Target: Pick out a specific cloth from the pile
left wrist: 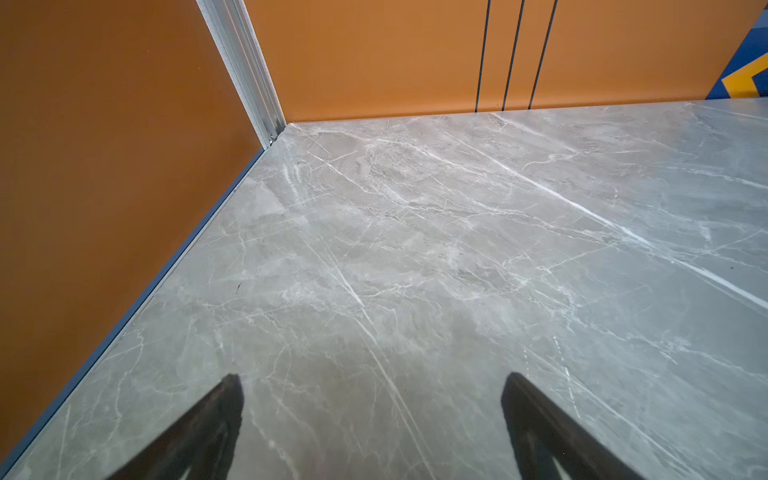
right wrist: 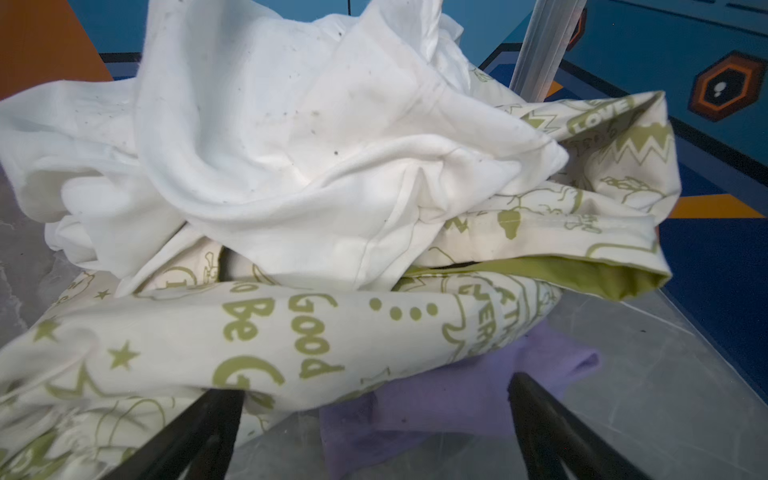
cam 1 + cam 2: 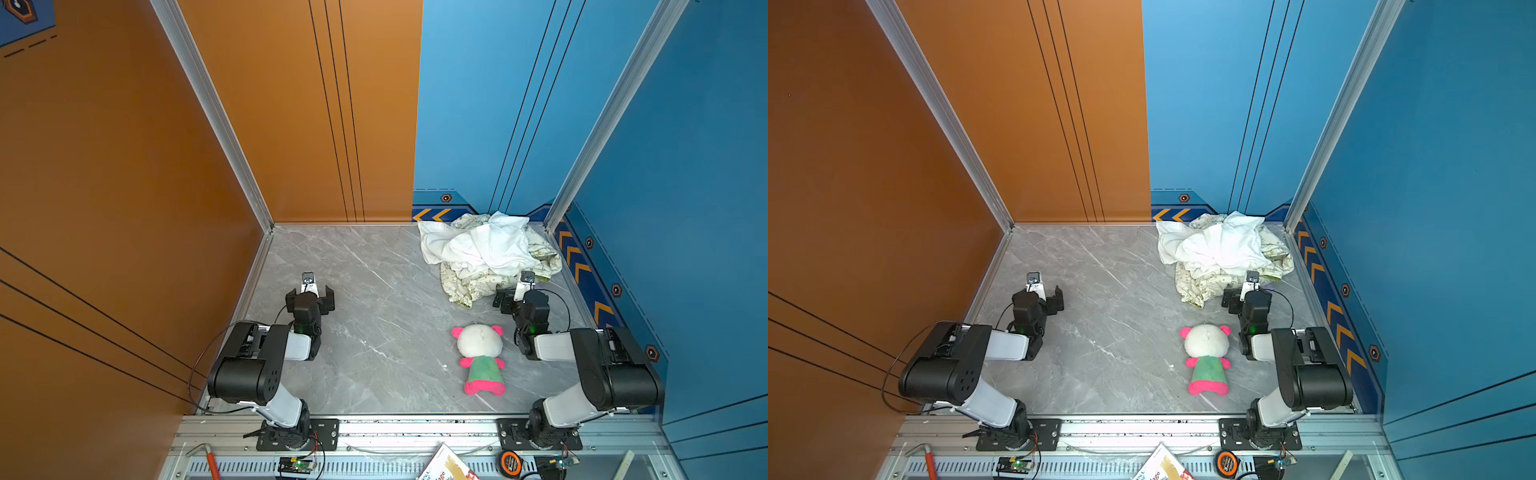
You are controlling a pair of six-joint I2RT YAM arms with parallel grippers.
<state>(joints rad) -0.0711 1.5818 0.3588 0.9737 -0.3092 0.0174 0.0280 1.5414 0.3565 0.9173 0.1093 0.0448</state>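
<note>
The left gripper (image 1: pixel 372 378) hangs over bare bench (image 1: pixel 415 228), its jaws wide and empty. Further right lies the plush bear (image 3: pixel 480 357), and behind it the pile (image 3: pixel 486 249) in the far corner. The right gripper (image 2: pixel 376 384) faces the pile, jaws wide, holding nothing. The cloth (image 2: pixel 457 399) lies under the cream cloth (image 2: pixel 187 340), with one lilac corner out on the bench. It looks light, soft and limp. I would pinch that free corner and pull slowly, since the pile may drag along. Only the right wrist view shows the lilac clearly.

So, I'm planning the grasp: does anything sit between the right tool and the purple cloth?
No: a corner of the purple cloth lies bare just ahead of the open right tool. The cream printed cloth covers the rest of it.
</note>
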